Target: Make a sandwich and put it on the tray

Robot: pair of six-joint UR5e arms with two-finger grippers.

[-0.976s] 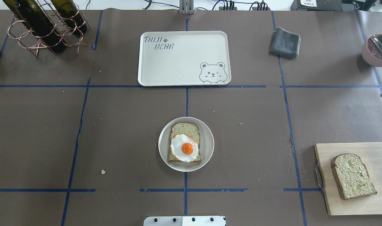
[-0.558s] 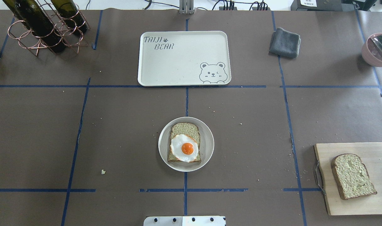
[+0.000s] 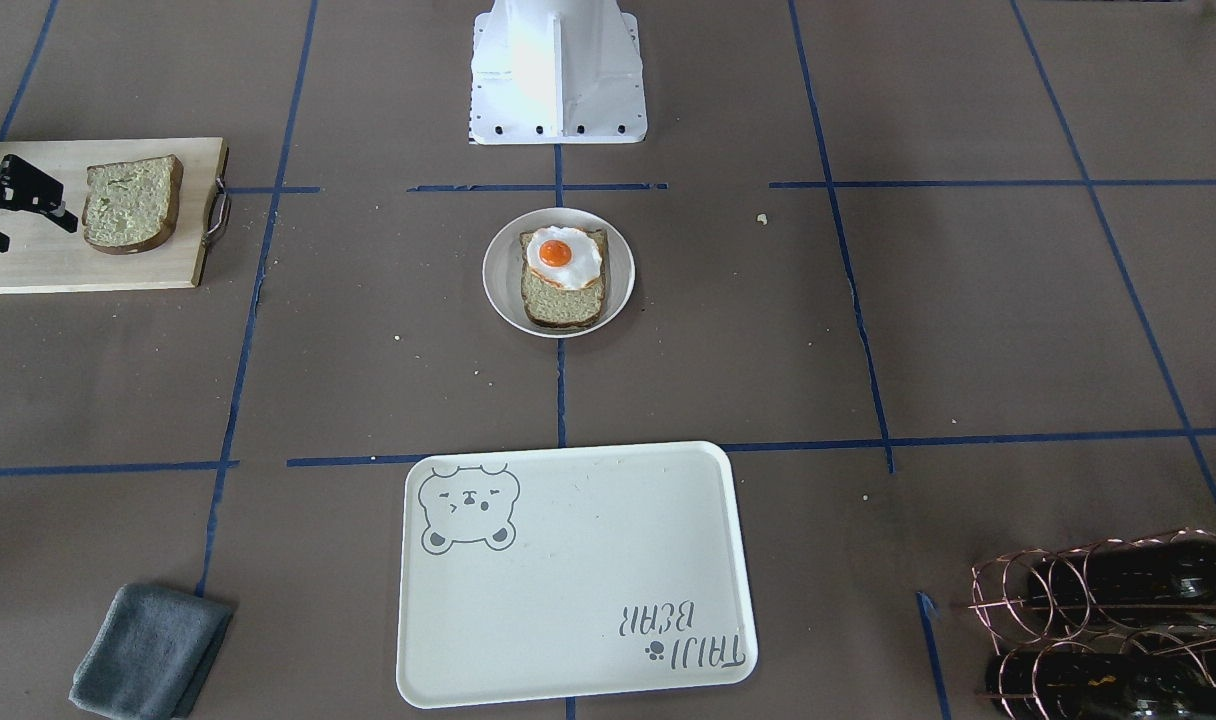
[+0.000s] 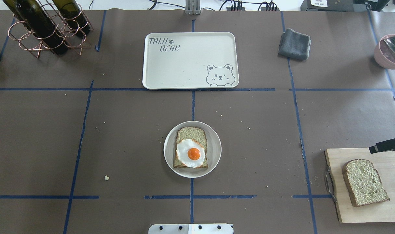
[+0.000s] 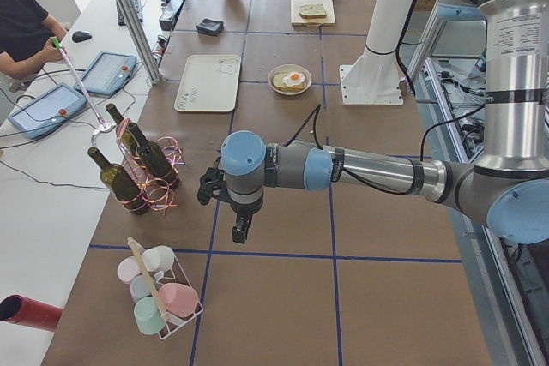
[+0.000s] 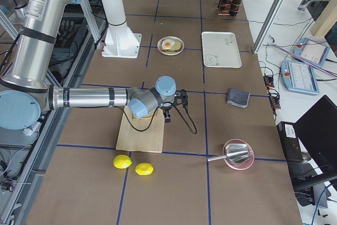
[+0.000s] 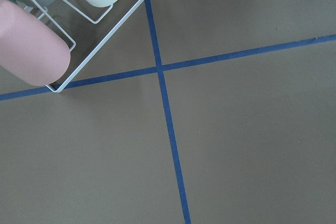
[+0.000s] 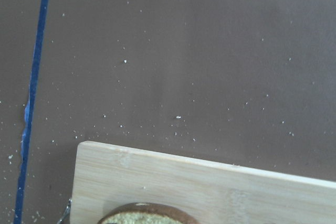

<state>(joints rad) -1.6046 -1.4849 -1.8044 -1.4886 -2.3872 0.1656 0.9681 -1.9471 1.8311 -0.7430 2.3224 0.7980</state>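
My right pincer (image 3: 30, 232) hangs over the outer part of the cutting board (image 3: 28, 270), just beside the second slice (image 4: 364, 182) of speckled bread and not touching it. From across the table my two black fingers (image 3: 60, 215) show spread apart with nothing between them. That slice lies flat on the board, crust all round. The rest of the sandwich is well apart from it: the bottom slice (image 4: 191, 133) lies on the round white plate (image 4: 217, 149) at the table's middle, straight out from my base, with the fried egg (image 4: 191, 153) on its nearer half, yolk up. The tray (image 4: 184, 65) sits beyond the plate, farther from me, its bear face at the corner nearest my right side. My left pincer (image 5: 240, 227) is far off at the other end of the table, high over the brown paper between the bottle rack (image 5: 141, 173) and the cup rack (image 5: 159, 302) (only the side camera catches it, so I cannot tell whether it is spread or pressed together).
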